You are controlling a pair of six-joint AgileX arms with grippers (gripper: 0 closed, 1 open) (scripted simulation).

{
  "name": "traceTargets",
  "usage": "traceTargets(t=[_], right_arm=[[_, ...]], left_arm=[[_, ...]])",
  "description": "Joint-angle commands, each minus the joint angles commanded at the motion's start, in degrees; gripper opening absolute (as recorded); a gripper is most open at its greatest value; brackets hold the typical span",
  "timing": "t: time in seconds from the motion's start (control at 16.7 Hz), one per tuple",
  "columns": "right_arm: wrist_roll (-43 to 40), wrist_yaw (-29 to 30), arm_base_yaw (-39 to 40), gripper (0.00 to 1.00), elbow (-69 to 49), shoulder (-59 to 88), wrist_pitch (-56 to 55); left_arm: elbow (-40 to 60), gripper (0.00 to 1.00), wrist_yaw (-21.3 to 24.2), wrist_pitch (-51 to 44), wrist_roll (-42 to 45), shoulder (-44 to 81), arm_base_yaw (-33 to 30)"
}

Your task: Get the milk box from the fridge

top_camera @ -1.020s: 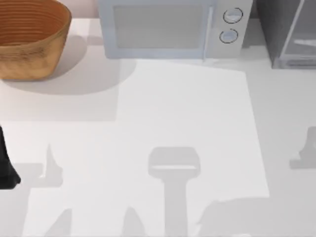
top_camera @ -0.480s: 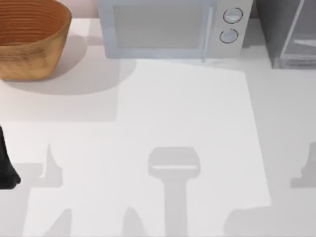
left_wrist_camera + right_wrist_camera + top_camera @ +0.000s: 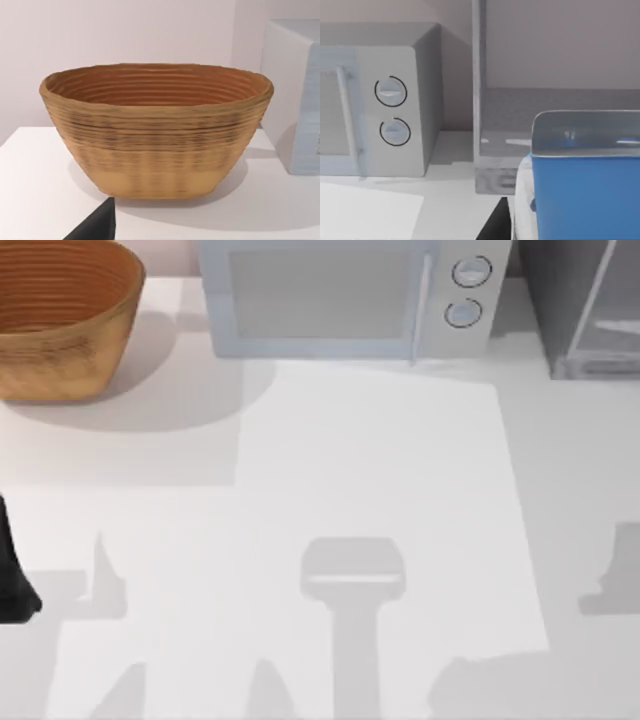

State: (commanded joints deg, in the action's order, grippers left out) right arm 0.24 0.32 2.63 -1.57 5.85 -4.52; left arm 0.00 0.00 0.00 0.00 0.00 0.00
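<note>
Right wrist view, nearest first: the milk box (image 3: 585, 200) sits very close in front of my right jaws, a blue carton with a whitish edge and a pale, shiny upper part. It is in front of the fridge (image 3: 477, 100), not inside it. A dark wedge shows just beside the carton's whitish edge, and I cannot tell whether my right jaws are apart, together or clamped on the carton. Beyond the carton stands the fridge's light frame with a grey, open-looking interior behind it. Beside the fridge, farther from my right jaws, is the pale grey microwave (image 3: 395, 110), its two round knobs (image 3: 390, 92) one above the other next to a bar handle.

Left wrist view: a dark corner close in, then a woven brown basket (image 3: 155, 145) upright on the white surface (image 3: 380, 460), straight ahead of my left jaws and well apart from them. I cannot tell how my left jaws stand.

From above, my left arm (image 3: 10, 580) is parked at the surface's left edge
</note>
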Motion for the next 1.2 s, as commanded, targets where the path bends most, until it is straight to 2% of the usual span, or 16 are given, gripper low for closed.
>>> traceTargets(t=[0.24, 0.84, 1.2], right_arm=[[0.3, 1.2, 6.5, 0.0, -3.7, 15.3, -10.8], [1.8, 5.0, 28.3, 0.0, -16.6, 73.3, -48.2], [2.2, 6.6, 39.2, 0.0, -24.6, 100.0, -68.7]], left_arm=[[0.0, 1.0, 0.0, 0.0, 0.0, 0.0, 0.0], [0.0, 1.0, 0.0, 0.0, 0.0, 0.0, 0.0], [0.0, 1.0, 0.0, 0.0, 0.0, 0.0, 0.0]])
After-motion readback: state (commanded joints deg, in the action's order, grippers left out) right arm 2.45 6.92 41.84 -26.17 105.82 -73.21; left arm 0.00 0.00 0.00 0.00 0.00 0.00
